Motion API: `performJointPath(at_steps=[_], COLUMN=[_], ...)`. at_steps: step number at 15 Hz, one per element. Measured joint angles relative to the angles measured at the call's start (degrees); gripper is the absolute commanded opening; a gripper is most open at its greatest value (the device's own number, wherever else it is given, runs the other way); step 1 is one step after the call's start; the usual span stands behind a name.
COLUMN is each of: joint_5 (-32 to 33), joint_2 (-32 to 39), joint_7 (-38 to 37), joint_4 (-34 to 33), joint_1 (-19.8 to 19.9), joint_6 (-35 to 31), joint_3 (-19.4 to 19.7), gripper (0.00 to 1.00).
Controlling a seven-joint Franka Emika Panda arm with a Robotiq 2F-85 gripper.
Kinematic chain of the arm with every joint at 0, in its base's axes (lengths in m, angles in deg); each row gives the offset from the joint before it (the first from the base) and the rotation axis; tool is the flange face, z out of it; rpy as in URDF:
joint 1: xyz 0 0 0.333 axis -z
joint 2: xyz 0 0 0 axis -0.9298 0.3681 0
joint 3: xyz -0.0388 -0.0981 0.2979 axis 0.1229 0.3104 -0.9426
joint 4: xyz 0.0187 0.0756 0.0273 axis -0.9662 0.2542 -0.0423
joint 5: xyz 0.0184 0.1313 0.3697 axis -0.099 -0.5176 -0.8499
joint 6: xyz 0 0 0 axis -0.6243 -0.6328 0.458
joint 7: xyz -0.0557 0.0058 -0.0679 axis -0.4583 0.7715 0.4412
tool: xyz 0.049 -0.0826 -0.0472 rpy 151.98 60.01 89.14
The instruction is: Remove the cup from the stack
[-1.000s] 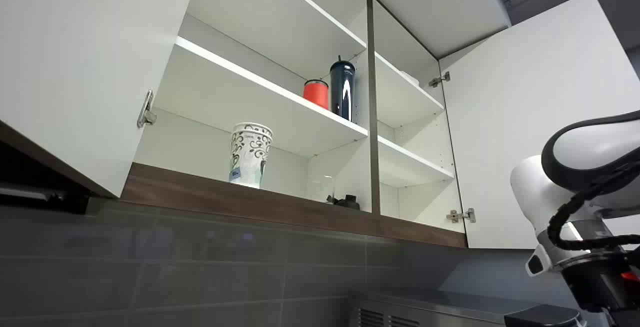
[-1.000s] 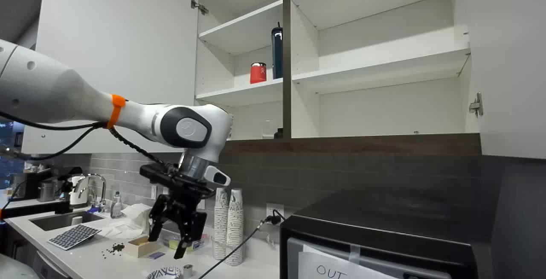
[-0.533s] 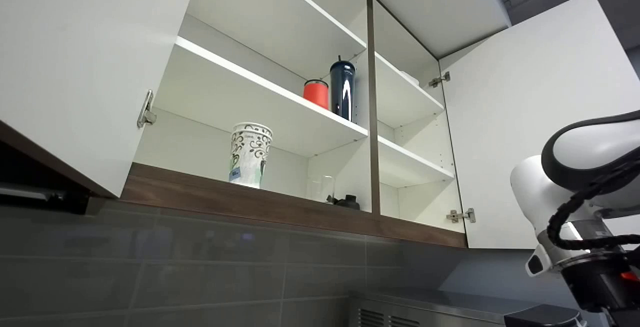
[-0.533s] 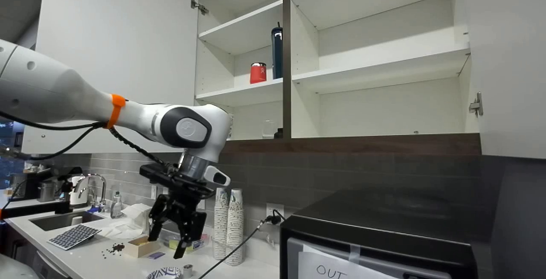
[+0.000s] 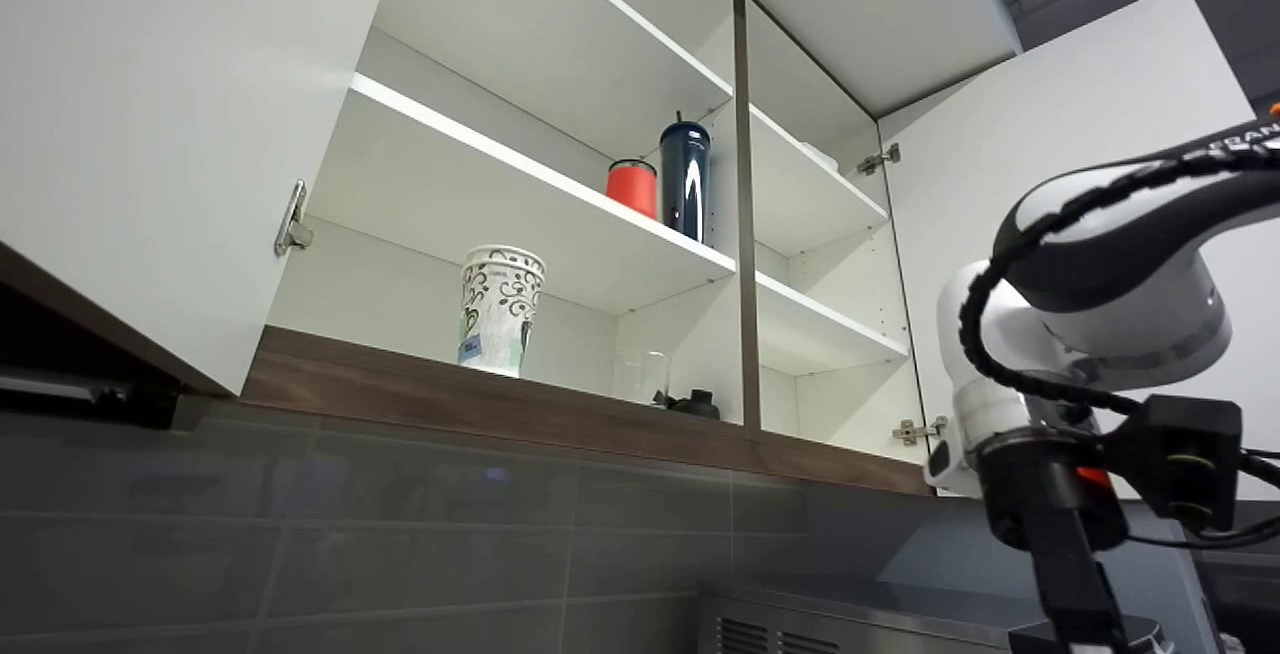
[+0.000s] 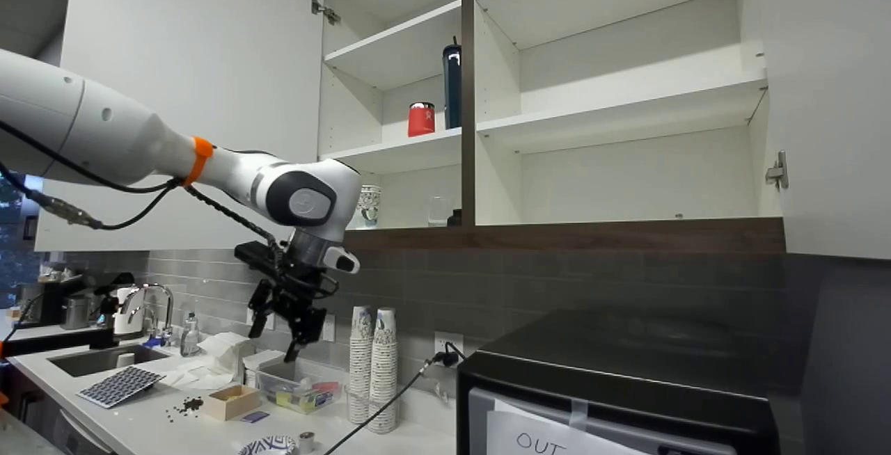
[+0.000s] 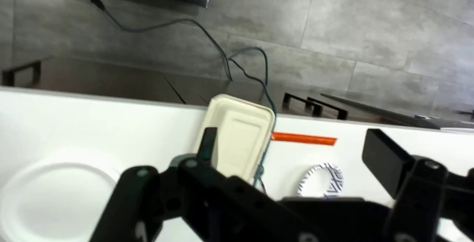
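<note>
The stack (image 5: 500,324) of white cups with a dark swirl pattern stands upright on the cabinet's bottom board. Its doubled rim shows the cup (image 5: 506,251) nested on top, its body hidden inside the lower one. Part of the stack (image 6: 369,204) appears just past the arm's wrist in an exterior view. My gripper (image 6: 273,345) hangs pointing down over the counter, below the cabinet and well apart from the stack. Its fingers are spread wide with nothing between them; in the wrist view the gripper (image 7: 294,149) is open above the counter, and no stack is visible there.
A shelf (image 5: 540,169) above the stack bears a red cup (image 5: 632,188) and a dark bottle (image 5: 685,179). A clear glass (image 5: 653,376) stands right of the stack. Cabinet doors (image 6: 188,107) are swung out. A microwave (image 6: 612,378) and tall paper-cup piles (image 6: 383,371) occupy the counter.
Within the last half second my arm has shifted and the gripper has risen, uncovering more of the stack in an exterior view. Jaws remain spread; the stack has not moved.
</note>
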Motion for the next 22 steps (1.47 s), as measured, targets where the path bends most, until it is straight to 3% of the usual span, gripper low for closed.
performJointPath(at_steps=[7,12,15,17,22], joint_5=[-13.5,-14.9,-13.5,-11.3,-7.7], joint_2=[2.3,3.8,5.9,7.6,10.8], joint_7=[-3.6,-6.7,-9.3,-11.7,-14.4], joint_4=[-6.8,-9.5,-12.5,-15.1,-19.3], joint_1=[-4.2,-5.6,-6.4,-6.7,-6.8], joint_6=[-20.6,-40.8,-49.4,-52.9,-53.4], joint_3=[-6.5,-10.6,-13.5,-15.1,-16.4], gripper=[1.00,1.00,1.00,1.00,1.00])
